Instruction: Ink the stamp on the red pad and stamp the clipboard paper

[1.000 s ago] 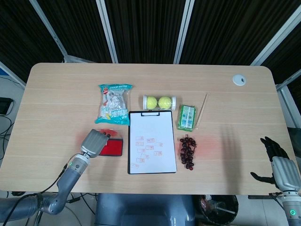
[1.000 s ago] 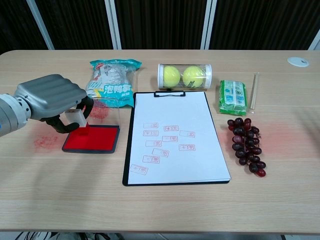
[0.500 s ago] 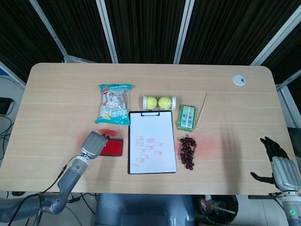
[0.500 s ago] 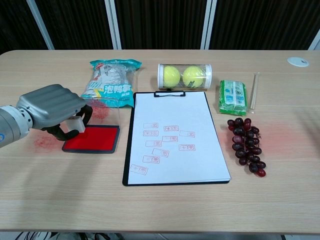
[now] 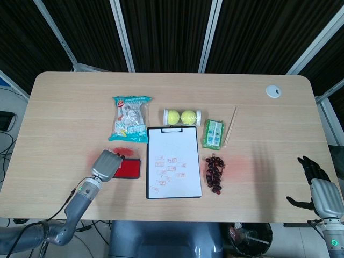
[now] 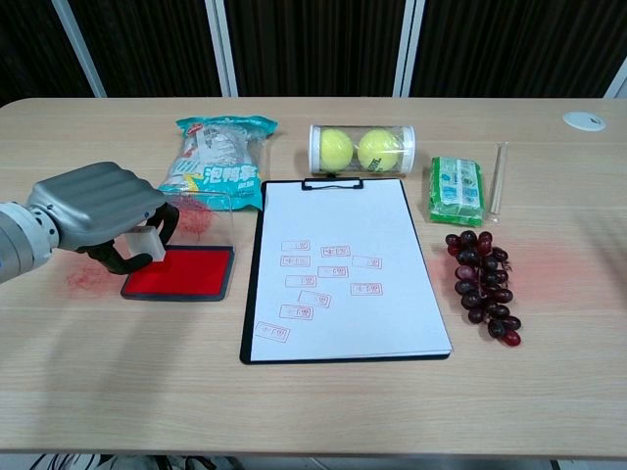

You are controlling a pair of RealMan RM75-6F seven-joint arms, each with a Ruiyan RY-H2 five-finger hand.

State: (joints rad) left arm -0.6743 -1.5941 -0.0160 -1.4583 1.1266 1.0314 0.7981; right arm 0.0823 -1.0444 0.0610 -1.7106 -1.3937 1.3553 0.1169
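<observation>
The left hand point(image 6: 98, 209) held the stamp point(image 6: 147, 244), a pale block, between thumb and curled fingers, its face down at the left edge of the red pad point(image 6: 186, 272). Whether the stamp touched the ink or hung just above it could not be told from either view. In the head view the same hand point(image 5: 106, 164) covered the pad's left part.

Outward from there, the pad lay just beside the clipboard point(image 6: 343, 269), apart from it by a narrow strip of counter point(image 6: 323, 401). The clipboard's long axis ran away from the robot, clip at the far end; its paper point(image 6: 338, 220) already bore a scatter of red prints across the middle and lower left, with the upper part bare.

The move to come, by my reading, turned on this: the paper lay to the right of the stamp, across the pad, so a lift and a short carry rightward would serve. The left hand was much the nearer. The right hand point(image 5: 317, 185), fingers spread and holding nothing, hung well apart over the counter's near right corner.
</observation>
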